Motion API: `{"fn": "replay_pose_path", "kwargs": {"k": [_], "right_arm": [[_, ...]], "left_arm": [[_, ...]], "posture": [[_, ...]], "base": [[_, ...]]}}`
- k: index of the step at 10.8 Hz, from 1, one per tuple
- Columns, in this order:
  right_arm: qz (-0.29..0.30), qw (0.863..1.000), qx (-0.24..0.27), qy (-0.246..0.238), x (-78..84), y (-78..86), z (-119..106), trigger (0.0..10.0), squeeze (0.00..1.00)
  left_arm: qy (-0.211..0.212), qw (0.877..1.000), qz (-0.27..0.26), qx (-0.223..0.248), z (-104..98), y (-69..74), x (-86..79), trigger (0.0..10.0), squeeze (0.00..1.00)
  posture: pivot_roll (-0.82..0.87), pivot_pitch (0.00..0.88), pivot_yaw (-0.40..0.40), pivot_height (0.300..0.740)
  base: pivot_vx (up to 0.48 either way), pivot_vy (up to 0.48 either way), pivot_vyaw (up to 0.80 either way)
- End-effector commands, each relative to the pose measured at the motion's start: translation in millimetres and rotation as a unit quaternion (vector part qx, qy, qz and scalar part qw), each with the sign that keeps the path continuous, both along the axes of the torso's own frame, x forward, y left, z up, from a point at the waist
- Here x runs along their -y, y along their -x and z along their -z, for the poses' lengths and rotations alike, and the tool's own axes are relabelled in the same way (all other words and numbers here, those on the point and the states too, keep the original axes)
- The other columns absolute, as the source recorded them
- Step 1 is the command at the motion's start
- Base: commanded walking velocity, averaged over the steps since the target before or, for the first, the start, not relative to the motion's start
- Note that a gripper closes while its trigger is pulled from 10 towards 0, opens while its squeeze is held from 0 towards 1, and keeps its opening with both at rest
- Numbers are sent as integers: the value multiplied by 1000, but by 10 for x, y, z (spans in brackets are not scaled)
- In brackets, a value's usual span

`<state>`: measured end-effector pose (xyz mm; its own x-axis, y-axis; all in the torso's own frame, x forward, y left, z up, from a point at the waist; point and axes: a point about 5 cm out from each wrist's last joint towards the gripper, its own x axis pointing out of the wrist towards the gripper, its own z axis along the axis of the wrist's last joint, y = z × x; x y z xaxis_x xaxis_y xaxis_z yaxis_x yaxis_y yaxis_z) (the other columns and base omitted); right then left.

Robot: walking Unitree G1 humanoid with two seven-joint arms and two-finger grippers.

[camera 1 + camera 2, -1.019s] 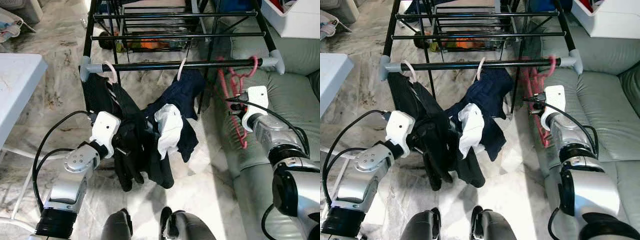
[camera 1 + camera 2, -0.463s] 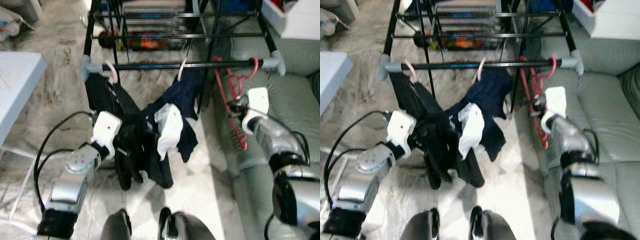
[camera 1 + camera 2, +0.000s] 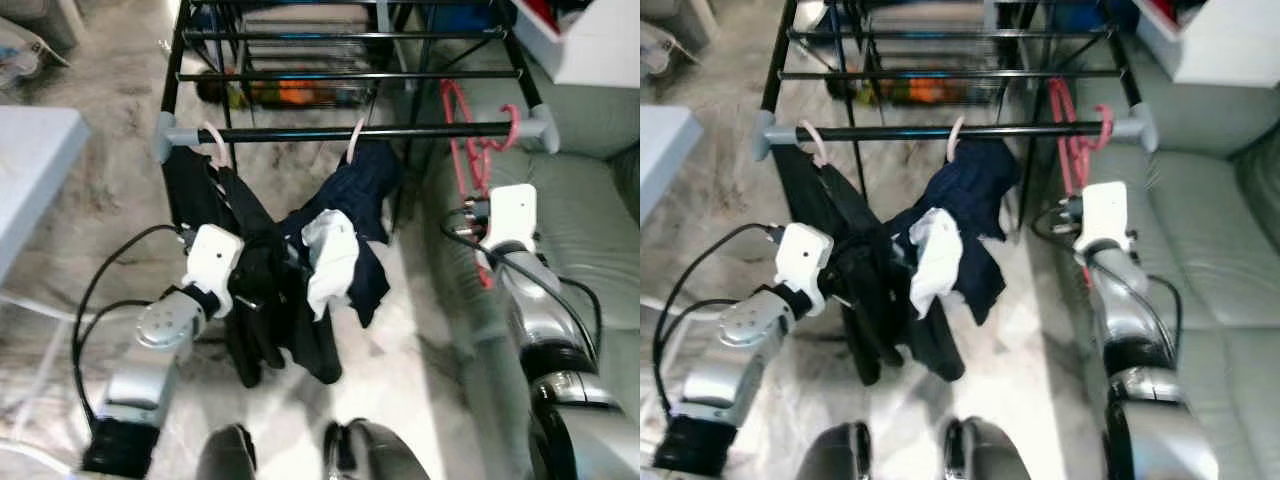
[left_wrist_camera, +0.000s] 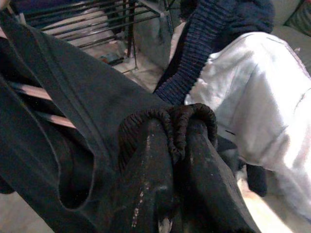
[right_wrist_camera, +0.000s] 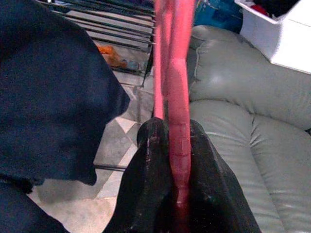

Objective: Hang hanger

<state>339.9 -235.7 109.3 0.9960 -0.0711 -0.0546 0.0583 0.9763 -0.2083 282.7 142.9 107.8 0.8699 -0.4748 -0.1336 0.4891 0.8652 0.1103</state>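
Note:
A red hanger [image 3: 478,160] hangs by its hook over the right end of the drying rack's black front rail [image 3: 290,133]. My right gripper [image 3: 468,213] is shut on the hanger's lower part; the right wrist view has the red bar [image 5: 174,73] pinched between both black fingers [image 5: 150,160]. Two pale hangers on the same rail carry dark garments [image 3: 250,250] and a navy and white one [image 3: 345,230]. My left gripper [image 4: 179,127] is shut on a fold of the dark garment, below the rail's left half.
A grey-green sofa [image 3: 590,210] runs along the right, close behind my right arm. A white table [image 3: 30,160] stands at the left and a white box [image 3: 600,40] at the top right. More rack bars [image 3: 340,75] lie behind the front rail. Marble floor lies below.
The head view has barely shifted. The red hanger has swung on the rail while my right gripper keeps hold of it. My left gripper still grips the dark garment.

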Motion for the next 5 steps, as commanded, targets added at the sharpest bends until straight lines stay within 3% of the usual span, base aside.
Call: {"fn": "replay_pose_path", "kwargs": {"k": [1, 5], "right_arm": [[14, 999, 34, -11, -35, 54, -58, 10000, 0], [52, 998, 4, -42, -279, 620, 328, 10000, 0]], "left_arm": [[-2, 1000, -4, 11, -29, 8, -24, 10000, 0], [-3, 1000, -2, 11, -16, -5, -23, 10000, 0]], "posture": [[-32, 140, -45, 740], [-37, 135, -28, 740]], "base": [[0, 0, 0], [0, 0, 0]]}}
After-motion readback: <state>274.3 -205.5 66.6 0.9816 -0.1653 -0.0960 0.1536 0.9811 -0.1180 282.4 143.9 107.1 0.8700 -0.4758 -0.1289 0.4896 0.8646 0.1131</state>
